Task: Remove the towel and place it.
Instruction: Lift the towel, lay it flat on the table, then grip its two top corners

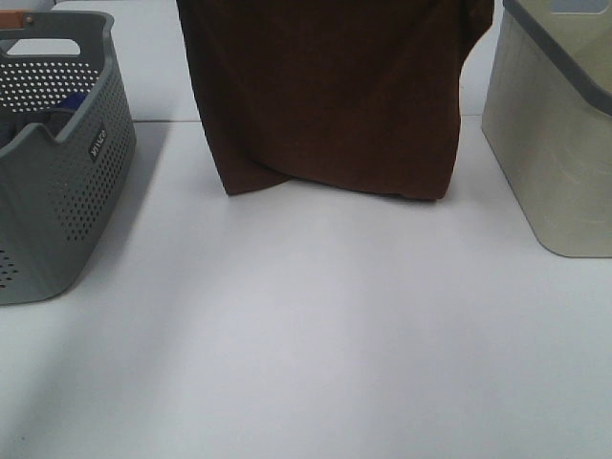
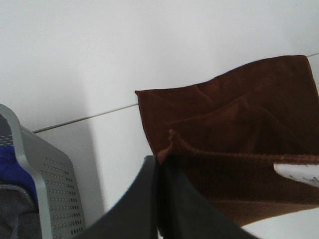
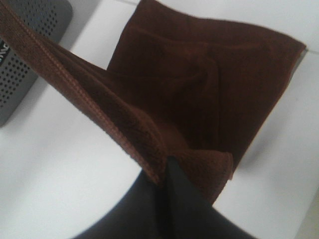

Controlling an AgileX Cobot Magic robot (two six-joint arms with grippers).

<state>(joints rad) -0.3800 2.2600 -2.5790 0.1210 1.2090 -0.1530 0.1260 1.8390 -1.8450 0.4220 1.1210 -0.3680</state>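
Grey basket (image 1: 67, 182): stands at the left edge of the table (image 1: 316, 344); you can see a blue item (image 2: 10, 169) among its contents, and no part of the towel lies in it
Left hand (image 2: 158, 160): closed, with the towel's hemmed upper edge pinched at one corner; a white tag (image 2: 299, 174) shows further along the same edge
Towel (image 1: 335, 96): hangs as a dark reddish-brown sheet over the middle of the table, stretched between your two hands and well apart from the basket; its top runs out of the exterior high view; its lower edge buckles a little and appears to meet the table, though contact cannot be confirmed
Right hand (image 3: 167, 162): closed on the opposite upper corner, the hem caught between its fingers
Beige bin (image 1: 559, 163): stands at the right, near the towel's right side but not touching it; its bottom is not shown
Done, as judged: the towel is out of any container and held up, spread by both corners, so the removal looks finished
Left, as judged: you have yet to lay the towel down and let go with both hands; nothing shows whether the open table in front or the bin is the intended place
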